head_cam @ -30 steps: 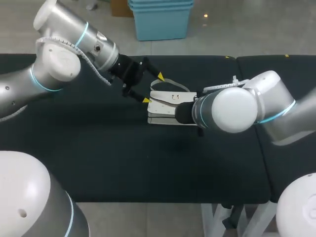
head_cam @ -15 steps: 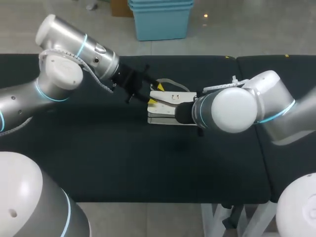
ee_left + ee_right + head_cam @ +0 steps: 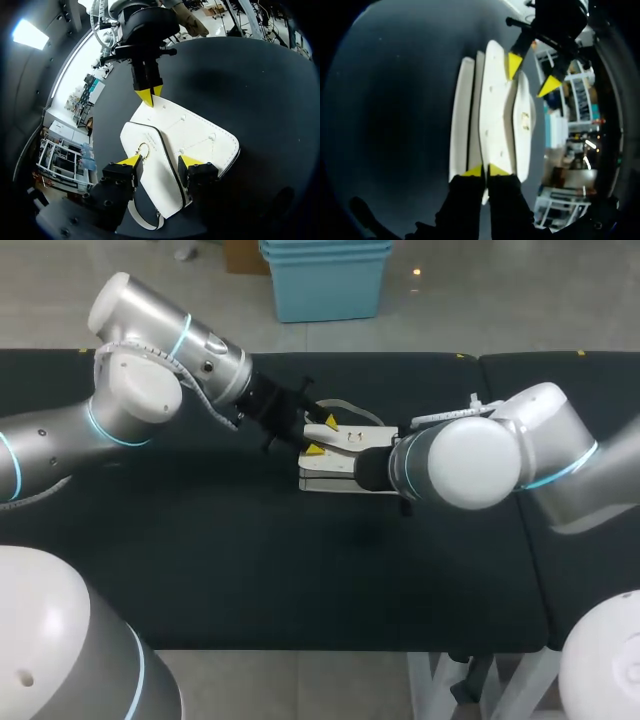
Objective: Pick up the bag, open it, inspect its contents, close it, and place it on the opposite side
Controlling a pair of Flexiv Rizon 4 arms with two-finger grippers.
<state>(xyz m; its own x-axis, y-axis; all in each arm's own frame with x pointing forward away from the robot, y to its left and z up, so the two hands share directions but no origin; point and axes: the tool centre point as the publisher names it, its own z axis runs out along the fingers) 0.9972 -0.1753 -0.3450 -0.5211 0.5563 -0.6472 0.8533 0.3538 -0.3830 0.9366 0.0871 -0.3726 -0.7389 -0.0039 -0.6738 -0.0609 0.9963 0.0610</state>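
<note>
A white bag (image 3: 335,457) lies flat at the middle of the black table, its strap (image 3: 347,404) looped behind it. My left gripper (image 3: 321,436) sits at the bag's left end. In the left wrist view the left gripper (image 3: 160,161) has its fingers half open and closing on the flap (image 3: 150,165) from both sides, beside the ring clasp (image 3: 143,150). My right gripper (image 3: 485,171) is shut on the opposite edge of the bag (image 3: 495,100), a thin panel pinched between its tips. The right gripper's tips (image 3: 149,95) also show in the left wrist view. From overhead, the right arm hides them.
The black table (image 3: 300,570) stretches wide in front of the bag, with a seam (image 3: 520,510) to a second black table at the right.
My left gripper has moved right onto the bag's left end, and its fingers have closed from wide apart to half open around the flap. The right arm and the bag have stayed put.
</note>
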